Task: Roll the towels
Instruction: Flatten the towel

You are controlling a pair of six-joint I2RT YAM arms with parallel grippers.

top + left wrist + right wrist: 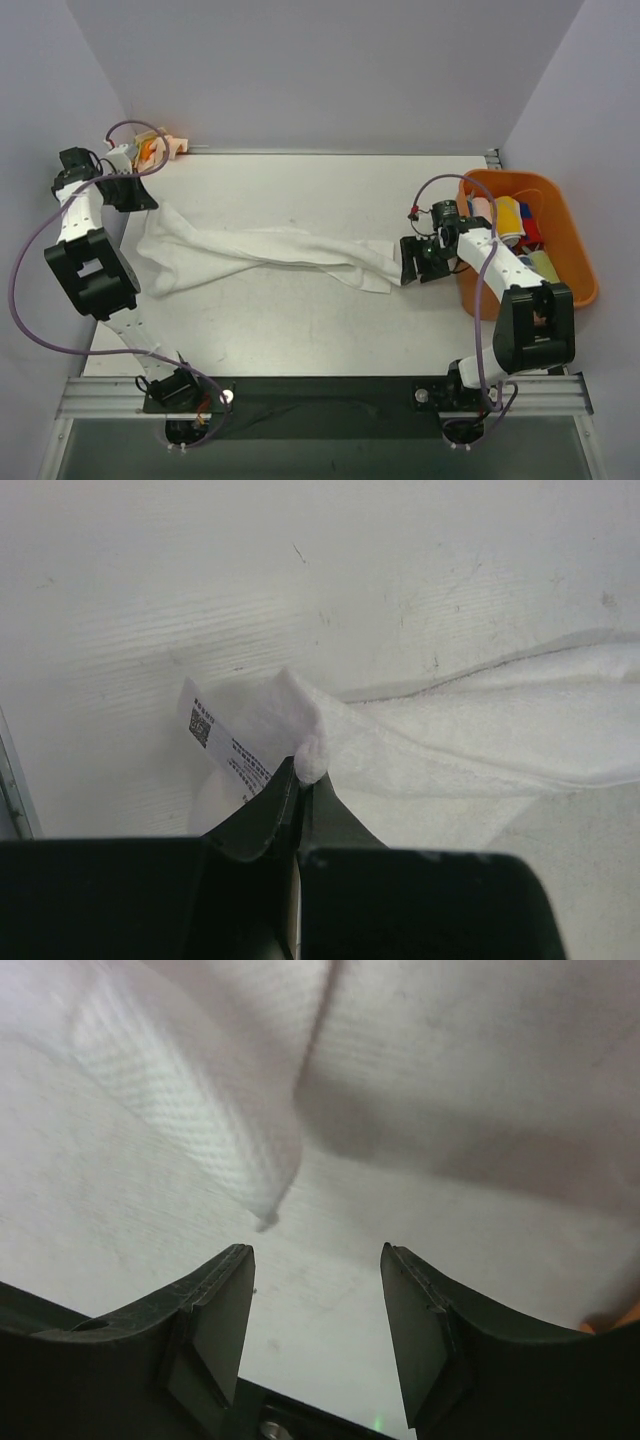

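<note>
Large plain white cloth towel (pixel 260 255) lies twisted, rope-like, across the white table (pixel 300 340).
Long axis runs left to right: the wide crumpled end is at the left, the narrow end points toward the orange plastic bin (pixel 578 262). Left jaws are closed, pinching a towel corner beside its printed label (pixel 215 735). Right jaws stand parted and empty, just short of the right tip. The top view hides the gripped corner under the arm; label text is illegible.

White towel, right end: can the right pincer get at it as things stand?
Probably yes. The right pincer stands open just short of the corner of the white towel, and nothing visible lies between them.
</note>
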